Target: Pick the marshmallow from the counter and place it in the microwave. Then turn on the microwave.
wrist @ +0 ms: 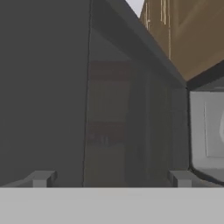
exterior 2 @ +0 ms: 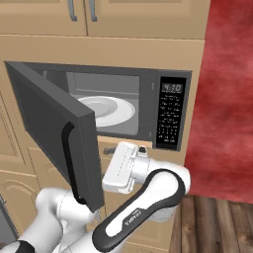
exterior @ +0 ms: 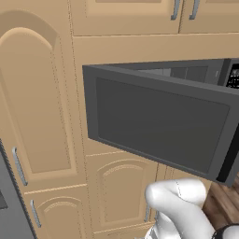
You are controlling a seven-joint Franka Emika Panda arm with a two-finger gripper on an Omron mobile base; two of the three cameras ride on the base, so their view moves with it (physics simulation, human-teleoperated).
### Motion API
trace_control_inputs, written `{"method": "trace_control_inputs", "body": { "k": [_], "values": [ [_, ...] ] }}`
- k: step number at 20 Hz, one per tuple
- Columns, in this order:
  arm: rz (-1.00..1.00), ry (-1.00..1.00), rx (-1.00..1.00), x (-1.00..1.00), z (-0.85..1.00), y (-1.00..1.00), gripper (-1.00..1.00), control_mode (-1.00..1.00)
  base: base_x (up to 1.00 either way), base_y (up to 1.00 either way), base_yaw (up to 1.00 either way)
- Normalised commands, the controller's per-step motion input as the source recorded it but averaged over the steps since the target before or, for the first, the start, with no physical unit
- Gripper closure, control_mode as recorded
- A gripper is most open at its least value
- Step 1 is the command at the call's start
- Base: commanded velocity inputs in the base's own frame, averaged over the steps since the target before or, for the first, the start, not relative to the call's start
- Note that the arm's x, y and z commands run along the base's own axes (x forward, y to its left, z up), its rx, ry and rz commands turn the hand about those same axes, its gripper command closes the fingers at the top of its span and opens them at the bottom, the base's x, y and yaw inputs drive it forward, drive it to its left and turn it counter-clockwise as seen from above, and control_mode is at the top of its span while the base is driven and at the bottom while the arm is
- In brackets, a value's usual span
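The open microwave door (exterior: 158, 126) covers most of the inside in the left base view, and the button panel (exterior: 233, 77) is cut off by the right edge. In the right base view, the door hides the left part of the white plate (exterior 2: 106, 109). The panel's buttons (exterior 2: 169, 121) are too small to read.

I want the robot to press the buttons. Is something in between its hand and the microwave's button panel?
No. The open microwave door hangs out to the left, and the gripper sits right against its inner side, fingers apart with nothing between them. The button panel lies off to the right, uncovered.
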Motion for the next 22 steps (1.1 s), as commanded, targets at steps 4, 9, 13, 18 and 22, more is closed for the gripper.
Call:
{"method": "trace_control_inputs", "body": {
  "k": [4, 9, 13, 18, 22],
  "values": [
    [0.00, -0.16, -0.01, -0.31, 0.00, 0.30, -1.00, -1.00, 0.00, 0.00, 0.00],
    [0.00, -0.18, -0.01, -0.40, 0.00, 0.25, -1.00, -1.00, 0.00, 0.00, 0.00],
    [0.00, -0.19, -0.02, -0.43, 0.00, 0.25, -1.00, -1.00, 0.00, 0.00, 0.00],
    [0.00, -0.18, -0.02, -0.37, 0.00, 0.31, -1.00, -1.00, 0.00, 0.00, 0.00],
    [0.00, -0.17, -0.02, -0.30, 0.00, 0.33, -1.00, -1.00, 0.00, 0.00, 0.00]
  ]
}}
